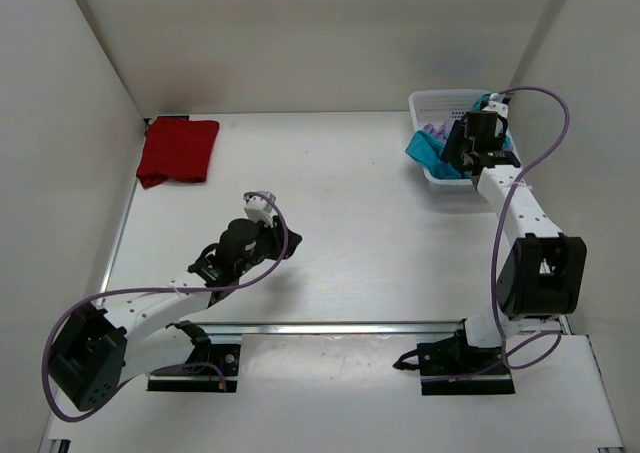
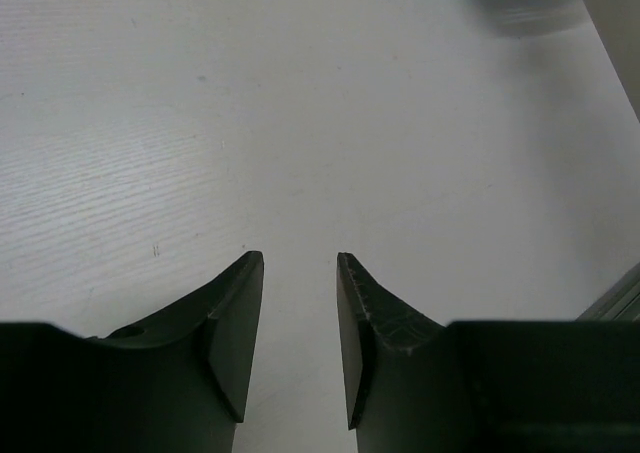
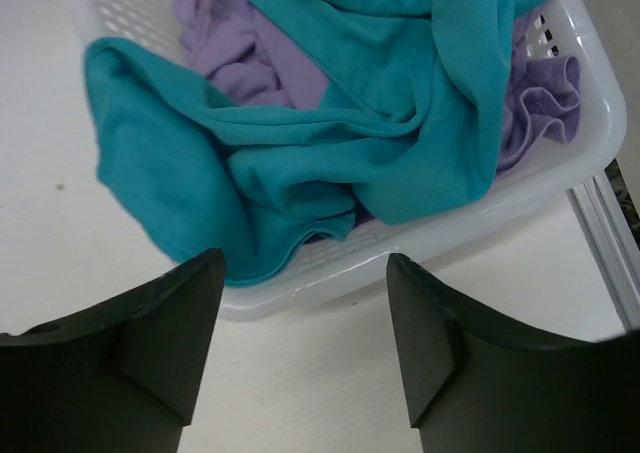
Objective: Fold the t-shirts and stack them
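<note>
The red t-shirt lies folded at the counter's far-left corner, probably as the stack base, while the right hand, jaws apart and empty, faces the mesh basket to take the teal t-shirt draped over the lavender t-shirt, and the left hand, part-open, holds nothing.

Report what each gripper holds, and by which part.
Nothing. The left gripper stands open over the table; the right gripper stands open, empty, before the teal t-shirt in the basket.

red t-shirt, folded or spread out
Folded: the red t-shirt lies as a compact, layered rectangle at the far left of the table, no sleeves showing.
</note>
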Motion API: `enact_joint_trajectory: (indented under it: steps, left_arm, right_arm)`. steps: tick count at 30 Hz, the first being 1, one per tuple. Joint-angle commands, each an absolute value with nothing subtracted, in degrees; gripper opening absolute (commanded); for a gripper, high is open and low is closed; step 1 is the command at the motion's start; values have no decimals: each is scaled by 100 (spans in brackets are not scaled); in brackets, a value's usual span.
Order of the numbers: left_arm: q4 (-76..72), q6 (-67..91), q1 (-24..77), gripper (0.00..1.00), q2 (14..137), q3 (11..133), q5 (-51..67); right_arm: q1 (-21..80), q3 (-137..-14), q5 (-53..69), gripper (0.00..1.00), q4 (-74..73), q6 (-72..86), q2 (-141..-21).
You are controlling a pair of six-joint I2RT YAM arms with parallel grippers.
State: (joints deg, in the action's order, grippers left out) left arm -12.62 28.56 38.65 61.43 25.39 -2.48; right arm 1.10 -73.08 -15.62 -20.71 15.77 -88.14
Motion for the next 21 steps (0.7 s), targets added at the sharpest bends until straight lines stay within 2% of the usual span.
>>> enact_joint_trajectory:
  steps: [1,3,13,15,17,20,21]
  left_arm:
    - [-1458,2865,3981,46,5827,2312,-282]
    - [-1372,2847,3964,47,5801,2329,-290]
    - [-1345,2778,3937,46,5976,2443,-115]
    - [-1327,2795,3946,46,5942,2391,-184]
    - [-1353,2795,3911,46,5898,2400,-184]
    - [-1318,2839,3885,46,5889,2400,-150]
    - [-1275,2821,3902,46,5915,2478,-158]
  right_arm:
    - [26,-7664,-1661,67,-2303,1363,-9043]
    - [61,-7760,-1897,71,-2259,1292,-9254]
    - [9,-8287,-2065,69,-2179,1257,-10115]
    - [9,-8577,-2092,62,-2303,1248,-10326]
    - [9,-8814,-2171,44,-2452,1274,-10528]
    - [9,-8624,-2144,11,-2112,1283,-10224]
    - [61,-8439,-2145,8,-1961,1257,-10117]
